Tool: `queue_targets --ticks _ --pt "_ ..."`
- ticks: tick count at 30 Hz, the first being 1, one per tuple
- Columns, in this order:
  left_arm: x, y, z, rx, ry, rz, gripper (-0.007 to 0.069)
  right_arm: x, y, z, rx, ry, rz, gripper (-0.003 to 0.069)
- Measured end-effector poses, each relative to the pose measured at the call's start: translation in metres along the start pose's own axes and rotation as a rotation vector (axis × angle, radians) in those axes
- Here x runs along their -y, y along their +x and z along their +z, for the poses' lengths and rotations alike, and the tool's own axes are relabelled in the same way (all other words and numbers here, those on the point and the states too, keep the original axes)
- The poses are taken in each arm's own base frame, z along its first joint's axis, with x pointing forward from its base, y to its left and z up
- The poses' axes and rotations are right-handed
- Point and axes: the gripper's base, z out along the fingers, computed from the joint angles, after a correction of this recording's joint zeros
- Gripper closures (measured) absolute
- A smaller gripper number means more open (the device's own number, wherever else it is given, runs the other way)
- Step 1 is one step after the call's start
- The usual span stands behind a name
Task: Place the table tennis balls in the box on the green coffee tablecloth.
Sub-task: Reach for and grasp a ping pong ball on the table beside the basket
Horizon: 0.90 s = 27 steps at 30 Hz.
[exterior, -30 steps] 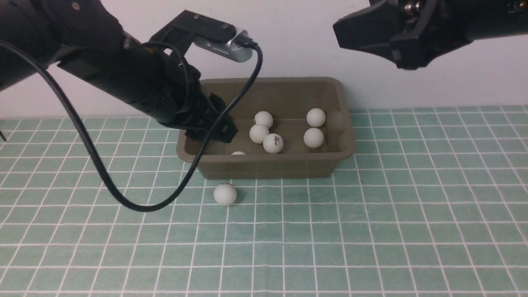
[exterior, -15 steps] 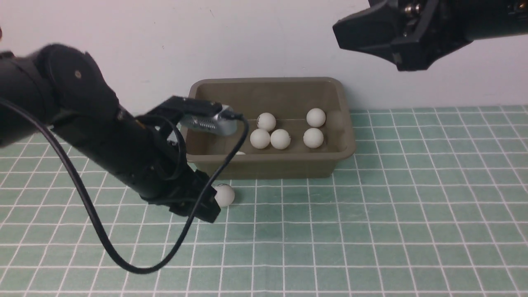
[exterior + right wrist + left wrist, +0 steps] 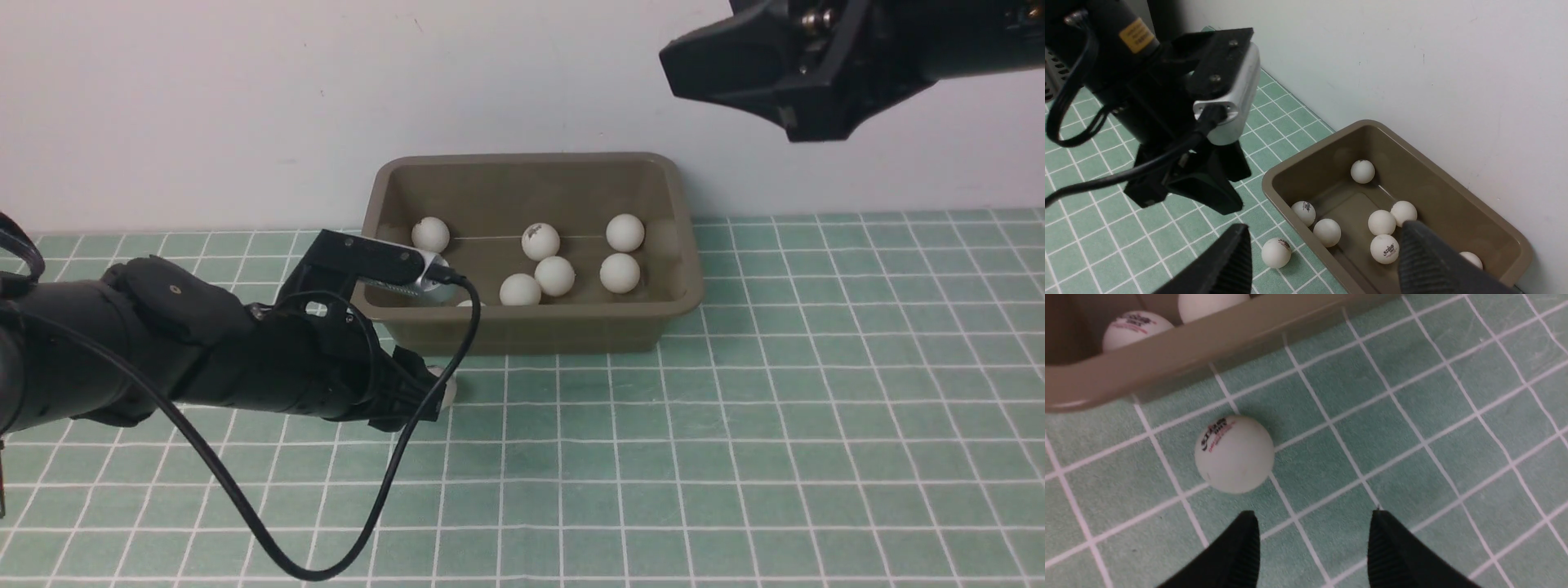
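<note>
Right now I see the left gripper [image 3: 1312,514] low over the green coffee tablecloth [image 3: 735,457], its jaws standing apart with only cloth between them, so it grips nothing. One of the table tennis balls [image 3: 1234,454] lies on the cloth just ahead of one fingertip [image 3: 1248,522] and off to that side, outside the gap; I cannot tell whether that finger touches it. Its dark printed logo faces up toward my wrist camera. Just beyond this ball, further out from the fingertips, runs the near wall of the box [image 3: 531,327], and the ball sits close beside that wall but apart from it. In the front view the gripper's black body covers part of the ball. Inside the box I count seven white balls: one [image 3: 430,234] near the back left corner, a cluster of three [image 3: 554,275] around the middle, a pair [image 3: 625,233] toward the far end, and one [image 3: 467,304] showing only as a sliver behind the near rim. The right gripper [image 3: 1325,226] hangs high above, well away from everything, jaws parted and empty; from its camera the box and the loose ball lie far below, between its two fingers
</note>
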Motion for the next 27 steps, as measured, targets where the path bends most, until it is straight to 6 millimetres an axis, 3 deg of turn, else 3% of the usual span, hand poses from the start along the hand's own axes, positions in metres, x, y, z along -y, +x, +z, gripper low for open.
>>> queue_targets --ticks 10,15,21,27 --pt "-0.005 -0.004 0.008 0.063 -0.032 -0.034 0.0166 0.001 -0.001 0.000 0.014 0.011 0.000 0.0216" --pt "-0.011 -0.004 0.012 0.075 -0.072 -0.061 0.0153 0.001 -0.002 0.000 0.024 0.015 0.004 0.0216" --pt "-0.019 0.011 0.037 -0.002 -0.079 -0.124 0.0153 0.000 -0.003 0.000 0.033 0.005 0.017 0.0216" --pt "-0.022 0.017 0.046 -0.020 -0.090 -0.130 0.0153 0.000 -0.003 0.000 0.035 0.004 0.018 0.0216"
